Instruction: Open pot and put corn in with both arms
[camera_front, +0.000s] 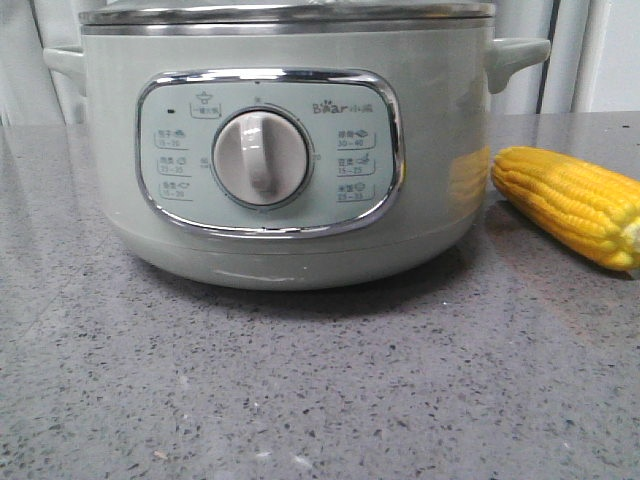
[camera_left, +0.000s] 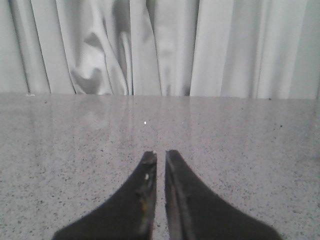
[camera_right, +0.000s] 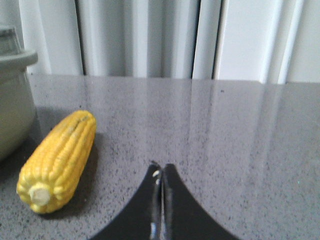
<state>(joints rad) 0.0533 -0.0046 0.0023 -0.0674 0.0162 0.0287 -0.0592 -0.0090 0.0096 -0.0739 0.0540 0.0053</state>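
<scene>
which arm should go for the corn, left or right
Probably right. The corn lies on the pot's right side and shows in the right wrist view beside the right gripper; the left gripper sees only bare counter.

Soft, even light fills all views. The counter is glossy and reflects the pale curtain. The pot casts a dim shadow underneath. Pictures are slightly soft and grainy.

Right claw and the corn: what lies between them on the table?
Nothing: in the right wrist view only bare grey countertop separates the shut right claw from the corn.
</scene>
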